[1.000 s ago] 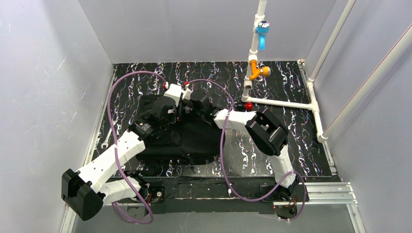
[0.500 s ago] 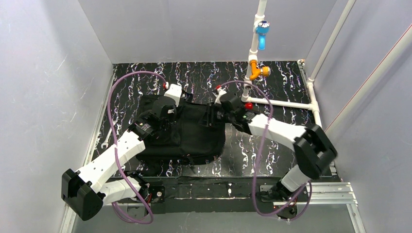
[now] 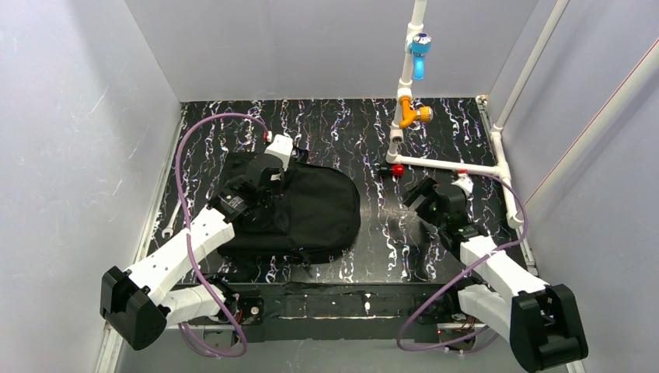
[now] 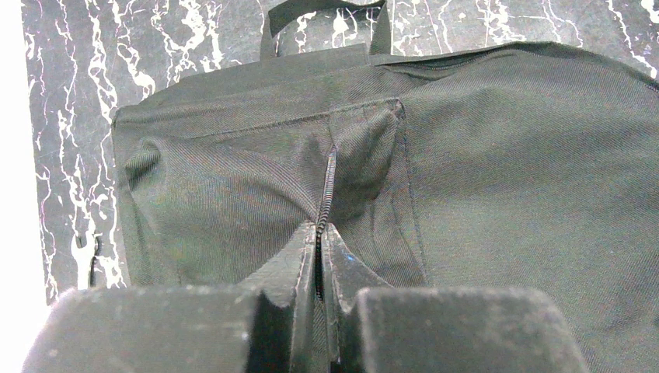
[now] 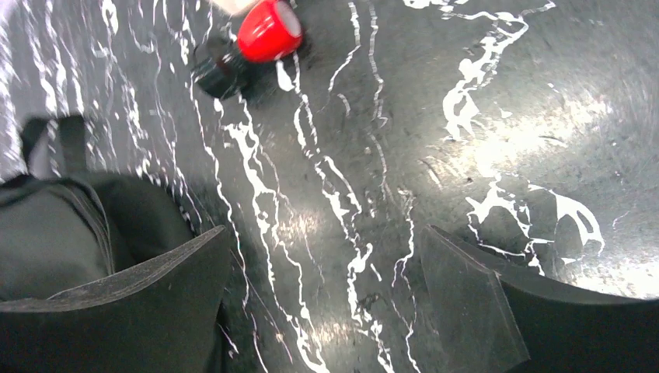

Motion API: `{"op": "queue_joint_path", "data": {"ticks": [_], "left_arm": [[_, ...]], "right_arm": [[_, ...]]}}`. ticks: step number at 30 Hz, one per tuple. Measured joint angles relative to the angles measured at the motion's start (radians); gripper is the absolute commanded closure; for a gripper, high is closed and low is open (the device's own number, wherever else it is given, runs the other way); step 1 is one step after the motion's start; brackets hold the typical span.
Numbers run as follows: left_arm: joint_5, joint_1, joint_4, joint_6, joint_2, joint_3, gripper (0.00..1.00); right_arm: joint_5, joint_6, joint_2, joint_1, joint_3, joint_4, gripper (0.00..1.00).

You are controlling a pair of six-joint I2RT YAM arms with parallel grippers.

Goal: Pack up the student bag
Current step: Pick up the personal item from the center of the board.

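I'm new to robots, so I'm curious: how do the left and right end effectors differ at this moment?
The left end effector is shut, pinching the student bag at its zipper; the right end effector is open and holds nothing. The left sits on the bag; the right hangs over the table beside it, near a red-capped object. Both have dark fingers.

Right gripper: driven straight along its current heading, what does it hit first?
Likely the table: the right gripper, jaws open, aims down at its marbled surface. The red-capped object lies farther ahead-left, the student bag off left; depth unclear.
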Motion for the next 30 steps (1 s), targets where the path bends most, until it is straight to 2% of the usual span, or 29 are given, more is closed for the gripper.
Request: {"op": "queue_joint_path", "data": {"ticks": [4,11,17,24,27,30], "left_arm": [[0.0,0.0,0.0,0.0,0.002,0.0,1.0],[0.001,0.0,0.0,-0.002,0.002,0.0,1.0],[0.001,0.0,0.001,-0.003,0.001,0.0,1.0],[0.001,0.0,0.0,-0.003,0.0,0.0,1.0],[0.001,0.0,0.0,-0.003,-0.001,0.0,1.0],[0.001,0.0,0.0,-0.003,-0.001,0.0,1.0]], "right_arm": [[-0.098,0.122,0.066,-0.104,-0.079,0.183,0.02],[-0.205,0.366,0.351,-0.116,-0.077,0.575,0.03],[-0.212,0.53,0.607,-0.116,-0.027,0.811,0.13],[-0.183,0.637,0.794,-0.116,0.04,0.99,0.18],[-0.164,0.674,0.854,-0.113,0.067,1.045,0.24],[-0.14,0.713,0.9,-0.103,0.087,1.08,0.24]]}}
